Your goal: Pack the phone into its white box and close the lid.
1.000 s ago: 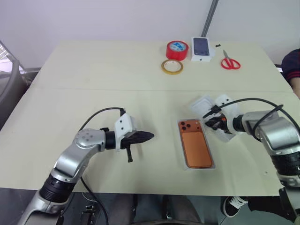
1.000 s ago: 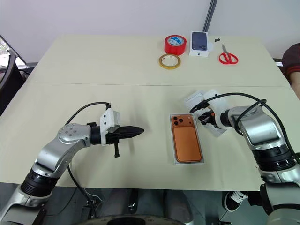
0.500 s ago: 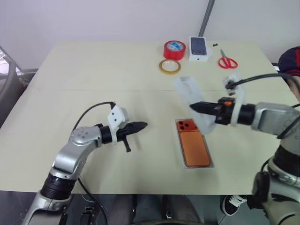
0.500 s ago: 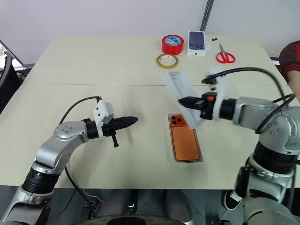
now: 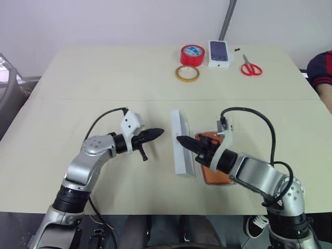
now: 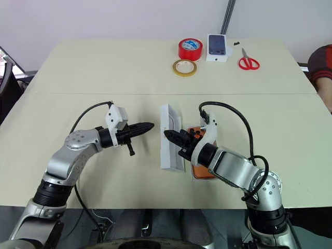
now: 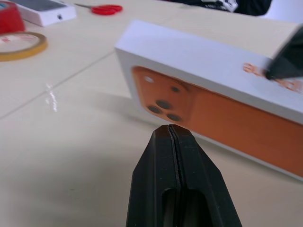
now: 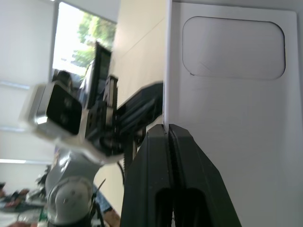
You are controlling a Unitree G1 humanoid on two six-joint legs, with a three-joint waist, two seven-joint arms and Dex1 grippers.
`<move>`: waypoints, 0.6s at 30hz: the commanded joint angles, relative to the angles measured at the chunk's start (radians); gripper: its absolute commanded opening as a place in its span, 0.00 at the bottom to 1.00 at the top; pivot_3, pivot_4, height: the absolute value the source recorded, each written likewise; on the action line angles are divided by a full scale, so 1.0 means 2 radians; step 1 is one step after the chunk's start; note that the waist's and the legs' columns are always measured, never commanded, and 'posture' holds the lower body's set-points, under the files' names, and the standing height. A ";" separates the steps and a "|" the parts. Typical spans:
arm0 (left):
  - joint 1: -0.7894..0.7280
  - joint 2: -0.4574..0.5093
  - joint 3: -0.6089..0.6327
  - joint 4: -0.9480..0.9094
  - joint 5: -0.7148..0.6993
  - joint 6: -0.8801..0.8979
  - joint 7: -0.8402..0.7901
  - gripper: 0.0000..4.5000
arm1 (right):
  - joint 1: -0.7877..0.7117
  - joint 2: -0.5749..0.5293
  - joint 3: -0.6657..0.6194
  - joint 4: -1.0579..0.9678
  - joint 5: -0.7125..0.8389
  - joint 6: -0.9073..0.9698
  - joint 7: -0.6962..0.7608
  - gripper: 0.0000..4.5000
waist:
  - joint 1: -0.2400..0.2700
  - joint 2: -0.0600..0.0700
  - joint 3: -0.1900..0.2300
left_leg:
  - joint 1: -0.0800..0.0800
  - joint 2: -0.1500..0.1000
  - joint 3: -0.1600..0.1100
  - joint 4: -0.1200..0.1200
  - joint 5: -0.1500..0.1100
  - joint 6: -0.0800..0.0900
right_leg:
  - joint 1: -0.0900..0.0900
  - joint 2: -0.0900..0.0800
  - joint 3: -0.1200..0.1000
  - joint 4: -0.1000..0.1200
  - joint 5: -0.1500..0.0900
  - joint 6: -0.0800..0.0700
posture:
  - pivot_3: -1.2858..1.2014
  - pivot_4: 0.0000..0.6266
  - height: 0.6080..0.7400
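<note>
Bench (image 5: 104,78) holds all the things. On the left, the left claw (image 5: 162,132) is shut tight with nothing in it. It hangs just above the bench and points to the right, at the lid (image 5: 181,142). The tip is near the lid but not touching it. The lid stands up on one long side, in the middle of the bench, between the two claws. The face with the orange phone picture looks toward the left claw. The plain white face looks toward the right claw (image 5: 179,138). The right claw reaches in from the right, and its tip is up at the top edge of the lid. This claw is shut, and it has hold of the lid. Just right of the lid, the phone (image 5: 211,178) lies flat in the box (image 5: 207,185), with the right arm over most of it. The lid is not on the box yet. At the far edge of the bench sit a tan tape ring (image 5: 187,73), a red tape roll (image 5: 192,54), a small white box (image 5: 219,53) and red scissors (image 5: 251,68). A person's sleeve (image 5: 319,70) shows at the far right.
</note>
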 commanded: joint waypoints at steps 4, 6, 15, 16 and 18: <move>-0.031 -0.028 -0.049 -0.005 0.029 -0.005 0.004 0.00 | -0.037 -0.113 -0.031 0.008 0.013 0.045 0.066 0.69 | 0.000 0.000 0.000 | 0.000 0.000 0.000 0.000 0.000 0.000 | 0.000 0.000 0.000 0.000 0.000 0.000 | 0.52 0.24 1.00; -0.046 -0.042 -0.063 0.012 0.040 -0.009 0.007 0.00 | -0.068 -0.190 -0.044 0.023 0.013 0.081 0.117 0.79 | 0.000 0.001 0.001 | 0.000 0.000 0.000 0.000 0.000 0.000 | 0.000 0.000 0.000 0.000 0.000 0.000 | 0.52 0.24 1.00; -0.088 -0.100 -0.107 0.064 0.062 -0.021 -0.006 0.00 | -0.093 -0.366 -0.063 0.084 -0.178 0.140 0.269 0.53 | 0.002 0.001 0.000 | 0.000 0.000 0.000 0.000 0.000 0.001 | 0.000 0.000 0.000 -0.001 0.000 0.000 | 0.52 0.24 1.00; -0.090 -0.106 -0.107 0.066 0.062 -0.018 -0.003 0.00 | -0.090 -0.376 -0.050 0.076 -0.222 0.140 0.285 0.41 | 0.001 0.001 0.000 | 0.000 0.000 0.000 0.000 0.000 0.001 | 0.000 0.000 0.000 -0.001 0.000 0.000 | 0.52 0.24 1.00; -0.095 -0.117 -0.101 0.065 0.057 -0.005 0.004 0.00 | -0.086 -0.389 -0.028 0.058 -0.297 0.138 0.317 0.17 | 0.002 0.001 0.000 | 0.000 0.000 0.000 0.000 0.000 0.001 | 0.000 0.000 0.000 -0.001 0.000 0.000 | 0.52 0.24 1.00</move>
